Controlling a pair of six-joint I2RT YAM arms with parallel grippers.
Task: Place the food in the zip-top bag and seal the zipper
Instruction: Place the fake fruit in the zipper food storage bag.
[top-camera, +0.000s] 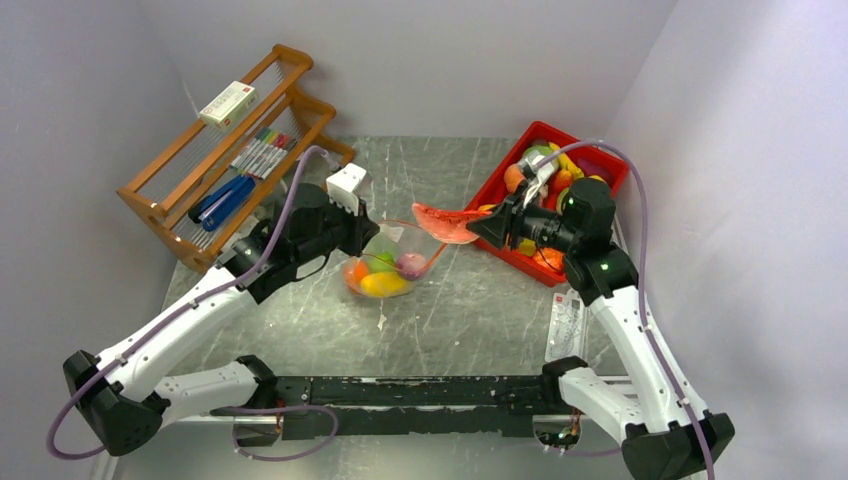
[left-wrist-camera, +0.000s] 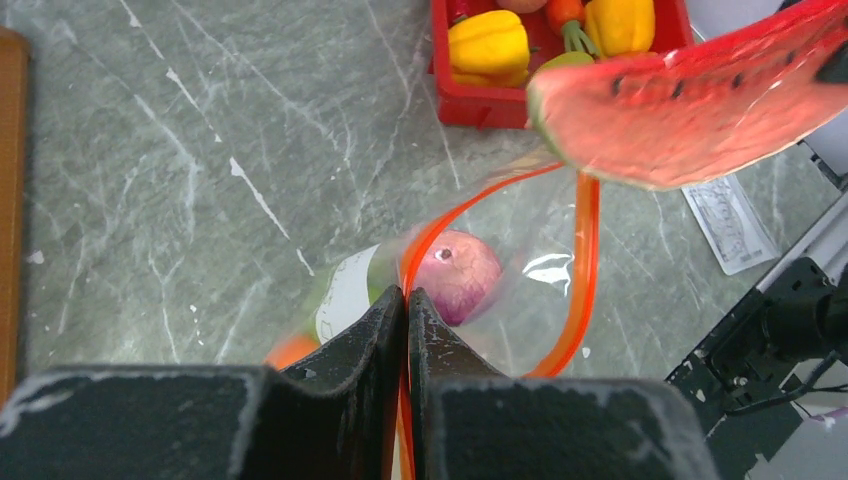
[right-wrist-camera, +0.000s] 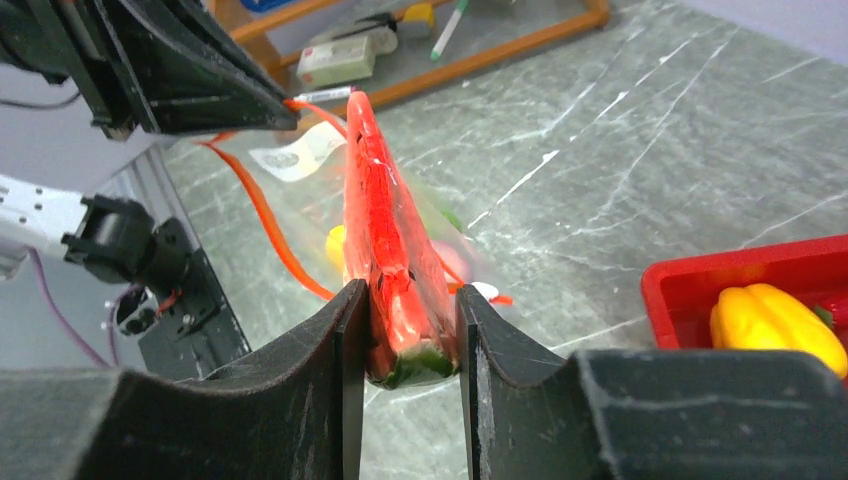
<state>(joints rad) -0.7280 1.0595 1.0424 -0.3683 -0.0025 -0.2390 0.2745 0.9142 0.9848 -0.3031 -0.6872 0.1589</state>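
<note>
The left gripper (left-wrist-camera: 406, 295), fingers together on the zipper (left-wrist-camera: 585, 250), held the zip-top bag (top-camera: 395, 255) open just beyond them, so the right gripper (right-wrist-camera: 410, 300), clamped on the watermelon slice (right-wrist-camera: 385, 230) jutting ahead of its fingers, would probably best lower it tip-first between the strips.

Plain pale lilac-grey walls (top-camera: 430, 60) enclose a grey marble-patterned table (top-camera: 470, 310) veined with white. A slatted orange-brown wooden rack (top-camera: 146, 198) stands at the table's far left corner, against the left wall. Light is soft and even.
</note>
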